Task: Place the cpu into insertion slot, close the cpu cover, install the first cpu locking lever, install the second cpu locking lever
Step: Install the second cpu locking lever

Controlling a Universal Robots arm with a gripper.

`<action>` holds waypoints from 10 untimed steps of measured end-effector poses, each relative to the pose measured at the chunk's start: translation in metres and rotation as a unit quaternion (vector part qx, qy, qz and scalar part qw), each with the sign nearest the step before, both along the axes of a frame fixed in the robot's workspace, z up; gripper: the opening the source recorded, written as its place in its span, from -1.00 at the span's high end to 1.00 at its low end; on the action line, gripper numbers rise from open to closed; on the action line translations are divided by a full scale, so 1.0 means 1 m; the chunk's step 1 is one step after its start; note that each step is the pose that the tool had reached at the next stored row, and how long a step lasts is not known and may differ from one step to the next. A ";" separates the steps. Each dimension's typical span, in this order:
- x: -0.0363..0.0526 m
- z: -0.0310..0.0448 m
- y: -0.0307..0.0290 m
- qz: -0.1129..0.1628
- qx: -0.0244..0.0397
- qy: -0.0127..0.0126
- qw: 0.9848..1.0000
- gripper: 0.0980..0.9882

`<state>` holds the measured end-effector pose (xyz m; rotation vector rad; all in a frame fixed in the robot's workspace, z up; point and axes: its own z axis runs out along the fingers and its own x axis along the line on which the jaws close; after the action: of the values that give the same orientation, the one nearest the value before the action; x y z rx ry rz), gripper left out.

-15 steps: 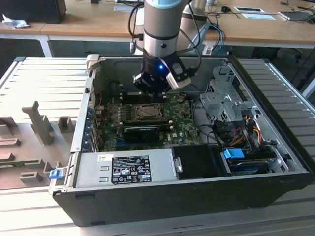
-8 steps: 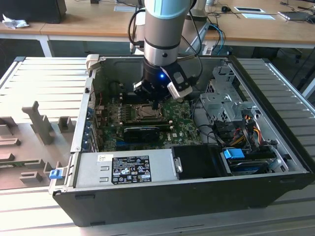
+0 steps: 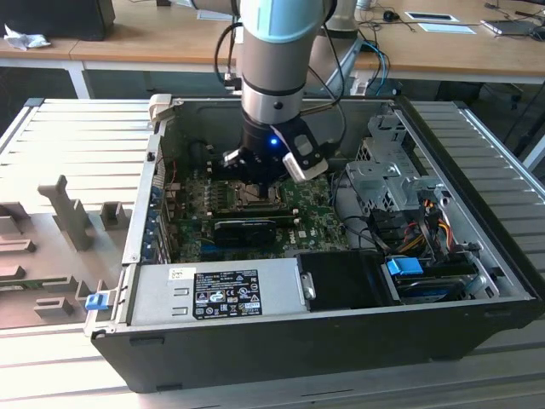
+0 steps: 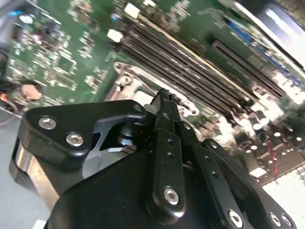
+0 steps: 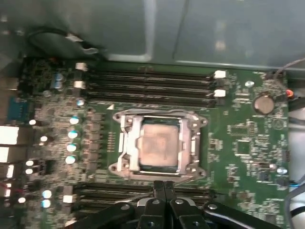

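Exterior view: arm reaches down into the open computer case [image 3: 477, 281]; gripper [image 3: 255, 175] hangs low over the green motherboard [image 3: 315, 209], directly above the insertion slot [image 3: 253, 198]. First wrist view: cpu [image 5: 159, 145] lies seated in the insertion slot [image 5: 200, 125], pale metal face up. The cpu cover [image 5: 131, 143] lies down over it, framing the chip through its window. Fingertips [image 5: 157, 187] pressed together, holding nothing, just beside the socket's edge, over the memory slots [image 5: 119, 193] on that side. Second wrist view: fingers [image 4: 167, 114] closed into one narrow tip, poised close to the socket's silvery rim [image 4: 125, 78]; contact cannot be told.
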<state>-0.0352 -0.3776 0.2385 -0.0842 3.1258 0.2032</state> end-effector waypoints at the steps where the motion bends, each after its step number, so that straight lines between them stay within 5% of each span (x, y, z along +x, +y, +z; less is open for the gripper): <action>1: -0.0039 -0.0001 -0.0006 0.000 0.000 0.000 1.000 0.98; 10: -0.0221 -0.0158 -0.0025 0.004 0.001 0.000 1.000 0.98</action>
<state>-0.0572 -0.3801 0.2228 -0.0974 3.1257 0.2066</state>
